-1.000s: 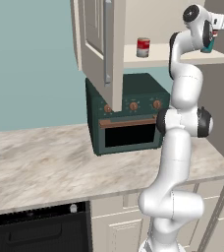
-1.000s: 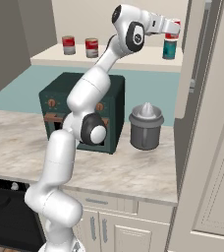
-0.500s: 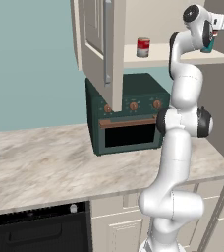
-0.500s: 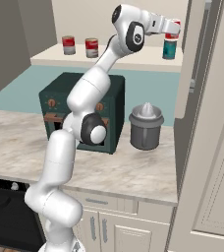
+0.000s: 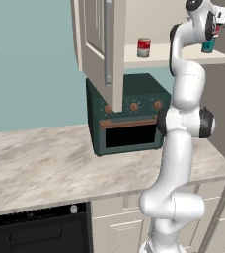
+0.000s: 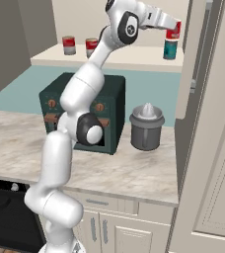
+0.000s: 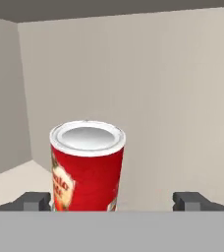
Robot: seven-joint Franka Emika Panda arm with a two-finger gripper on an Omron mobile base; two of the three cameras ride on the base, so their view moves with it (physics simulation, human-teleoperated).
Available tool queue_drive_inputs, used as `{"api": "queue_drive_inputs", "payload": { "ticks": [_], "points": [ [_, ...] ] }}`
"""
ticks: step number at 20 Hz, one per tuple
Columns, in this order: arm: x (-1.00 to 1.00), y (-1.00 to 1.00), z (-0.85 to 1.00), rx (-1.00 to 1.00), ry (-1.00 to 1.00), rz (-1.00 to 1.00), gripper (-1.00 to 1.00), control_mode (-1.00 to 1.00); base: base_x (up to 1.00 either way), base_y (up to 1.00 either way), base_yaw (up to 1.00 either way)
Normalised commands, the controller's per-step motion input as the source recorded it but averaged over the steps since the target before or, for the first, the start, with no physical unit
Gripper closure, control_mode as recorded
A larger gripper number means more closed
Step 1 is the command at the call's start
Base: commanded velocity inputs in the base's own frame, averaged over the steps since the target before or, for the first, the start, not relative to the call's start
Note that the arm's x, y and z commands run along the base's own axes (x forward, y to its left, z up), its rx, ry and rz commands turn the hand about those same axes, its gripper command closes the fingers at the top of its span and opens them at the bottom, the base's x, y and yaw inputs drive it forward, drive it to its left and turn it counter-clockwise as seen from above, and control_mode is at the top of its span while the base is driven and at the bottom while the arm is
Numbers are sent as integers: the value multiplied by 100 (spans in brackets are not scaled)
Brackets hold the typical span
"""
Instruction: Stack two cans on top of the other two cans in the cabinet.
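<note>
A red can (image 6: pixel 172 32) is seen stacked on the teal can (image 6: pixel 170 50) in the cabinet (image 5: pixel 115 47). The gripper (image 7: pixel 113 201) is spread wide around it, unchanged from a second ago; release appears done.

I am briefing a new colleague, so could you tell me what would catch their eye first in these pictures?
First, the white arm reaching up to the cabinet shelf, its gripper at a red can sitting on a teal can. In the hand view, that red can stands between the open fingertips. Two more red cans wait at the shelf's left end, above the dark green oven.
</note>
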Motion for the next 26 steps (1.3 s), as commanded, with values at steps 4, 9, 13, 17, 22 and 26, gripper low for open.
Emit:
{"api": "queue_drive_inputs", "payload": {
  "ticks": [4,9,13,17,22,26],
  "points": [
    [-52,25,-38,0,0,0,-100,-100,0,0,0],
    [-44,21,-70,2,-4,0,-100,-100,0,0,0],
    [-25,16,-68,2,-10,0,-100,-100,0,0,0],
    [-21,19,-48,0,-13,0,-100,-100,0,0,0],
    [-25,22,-45,1,-14,0,-100,-100,0,0,0],
    [-20,26,-32,3,-15,2,-100,-100,0,0,0]
  ]
}}
